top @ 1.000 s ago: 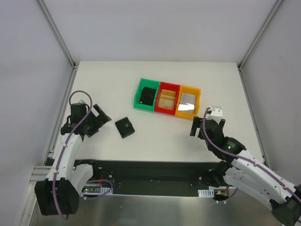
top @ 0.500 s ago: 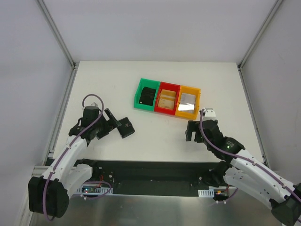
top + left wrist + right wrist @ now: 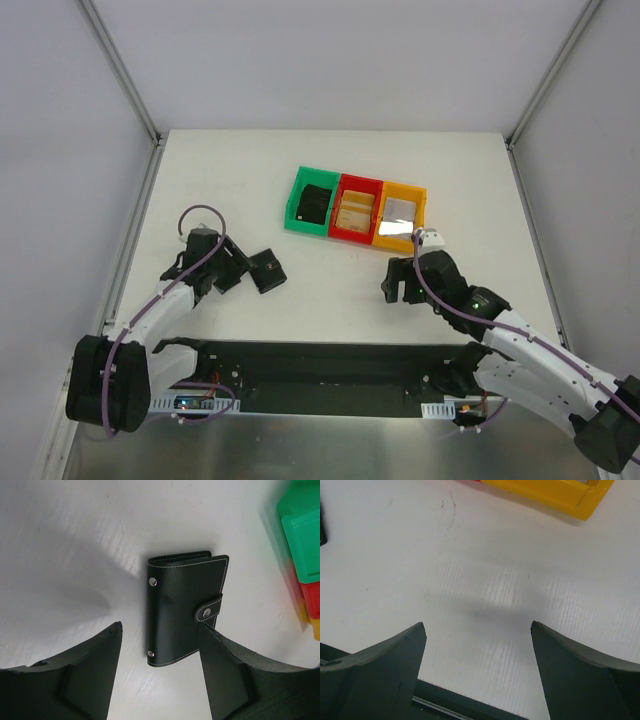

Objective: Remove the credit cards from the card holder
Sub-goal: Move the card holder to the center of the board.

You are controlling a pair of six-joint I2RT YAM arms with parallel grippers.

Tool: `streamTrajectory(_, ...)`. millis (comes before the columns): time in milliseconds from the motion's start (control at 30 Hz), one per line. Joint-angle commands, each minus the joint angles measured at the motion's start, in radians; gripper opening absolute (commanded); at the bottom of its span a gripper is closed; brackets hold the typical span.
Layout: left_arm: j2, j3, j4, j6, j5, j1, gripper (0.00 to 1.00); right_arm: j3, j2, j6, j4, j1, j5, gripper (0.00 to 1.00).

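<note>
Reaching in: your left tool (image 3: pixel 160 627), partly open and empty, straddled the snapped-shut card holder (image 3: pixel 182 607) from six o'clock. The next move seemingly called for clamping it. Your right tool (image 3: pixel 477 625) gaped empty.

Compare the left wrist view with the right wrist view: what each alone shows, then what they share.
Left wrist only: the card holder, closed with its tab snapped, at the left pincer's tips, plus the green bin. Right wrist only: the right pincer over bare table, and the dark strip at the table's near edge. Shared: white table, open jaws, the yellow bin.
</note>
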Motion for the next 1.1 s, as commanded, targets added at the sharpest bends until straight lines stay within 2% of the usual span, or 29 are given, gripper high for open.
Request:
streamTrajectory(0, 0.062, 0.002, 0.105, -0.023, 0.019, -0.005, 0.60, 0.024, 0.040, -0.008, 0.078, 0.001, -0.079, 0.86)
streamTrajectory(67, 0.096, 0.014, 0.108, -0.020, 0.024, -0.005, 0.59, 0.044, 0.078, -0.011, 0.096, 0.004, -0.098, 0.85)
streamTrajectory(233, 0.208, 0.068, 0.121, -0.001, 0.074, -0.005, 0.42, 0.090, 0.172, -0.017, 0.130, 0.024, -0.121, 0.85)
streamTrajectory(500, 0.262, 0.088, 0.127, 0.025, 0.064, -0.043, 0.39, 0.138, 0.261, -0.025, 0.158, 0.044, -0.130, 0.84)
streamTrajectory(667, 0.270, 0.090, 0.127, 0.040, 0.038, -0.133, 0.32, 0.145, 0.298, -0.022, 0.173, 0.048, -0.139, 0.84)
streamTrajectory(767, 0.260, 0.068, 0.131, 0.031, 0.002, -0.193, 0.31, 0.142, 0.309, -0.019, 0.178, 0.054, -0.145, 0.84)
streamTrajectory(1067, 0.296, 0.050, 0.214, -0.009, 0.021, -0.380, 0.29, 0.090, 0.327, 0.030, 0.225, 0.064, -0.178, 0.84)
